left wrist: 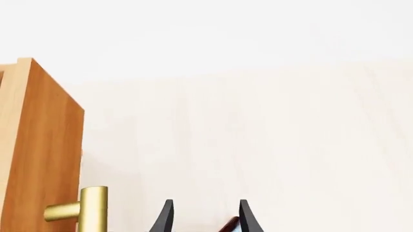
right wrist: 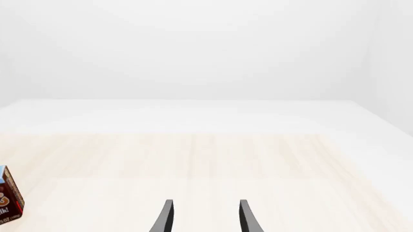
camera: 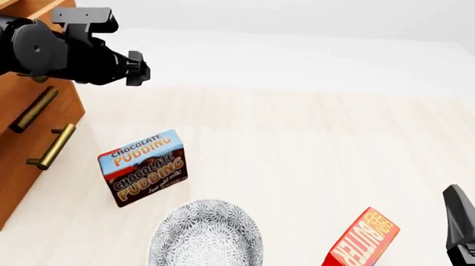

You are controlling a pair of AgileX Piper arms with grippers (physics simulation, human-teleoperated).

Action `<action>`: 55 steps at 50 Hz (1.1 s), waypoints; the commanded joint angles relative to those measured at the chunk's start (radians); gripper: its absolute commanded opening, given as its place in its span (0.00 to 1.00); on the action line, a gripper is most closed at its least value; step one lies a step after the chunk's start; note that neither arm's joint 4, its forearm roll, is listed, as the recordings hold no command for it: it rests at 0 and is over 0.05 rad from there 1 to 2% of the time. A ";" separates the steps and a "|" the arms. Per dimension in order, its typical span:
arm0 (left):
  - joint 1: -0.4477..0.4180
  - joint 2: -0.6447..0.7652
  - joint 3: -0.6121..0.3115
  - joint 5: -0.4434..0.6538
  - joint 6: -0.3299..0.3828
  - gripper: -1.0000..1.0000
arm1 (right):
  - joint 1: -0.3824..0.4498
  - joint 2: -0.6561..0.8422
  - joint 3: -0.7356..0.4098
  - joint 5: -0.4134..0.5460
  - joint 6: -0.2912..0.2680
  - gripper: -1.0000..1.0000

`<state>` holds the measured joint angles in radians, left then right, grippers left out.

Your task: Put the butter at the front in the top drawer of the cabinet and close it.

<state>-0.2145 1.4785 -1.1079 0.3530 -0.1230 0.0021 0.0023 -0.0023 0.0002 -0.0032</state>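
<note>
The butter (camera: 359,246) is a red box with a yellow-orange lettered face, standing tilted near the table's front. My right gripper (camera: 466,233) is just to its right; its fingers stand apart and empty in the right wrist view (right wrist: 206,217). The cabinet (camera: 11,177) stands at the far left. Its top drawer (camera: 58,110) is pulled out, with a brass handle (camera: 34,109). My left arm (camera: 65,53) hovers over it. In the left wrist view my left gripper (left wrist: 206,217) is open beside the drawer front (left wrist: 38,154) and handle (left wrist: 90,210). A red sliver (left wrist: 231,225) shows by one fingertip.
A brown-and-blue Chocolate Pudding box (camera: 144,168) stands in the left middle and shows in the right wrist view (right wrist: 9,200). A patterned white plate (camera: 207,240) lies in front of it. The lower drawer's handle (camera: 52,146) sits below the top one.
</note>
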 commanded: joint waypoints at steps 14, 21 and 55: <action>0.106 -0.007 0.056 -0.034 0.044 1.00 | 0.000 -0.001 0.000 0.000 0.000 1.00; 0.128 -0.015 0.063 -0.032 0.053 1.00 | 0.000 0.000 0.000 0.000 0.001 1.00; 0.292 -0.108 0.166 -0.063 0.068 1.00 | 0.000 0.000 0.000 0.000 0.001 1.00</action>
<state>0.0162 1.4012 -0.9779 0.3021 -0.0520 0.0021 0.0023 -0.0023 0.0002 -0.0032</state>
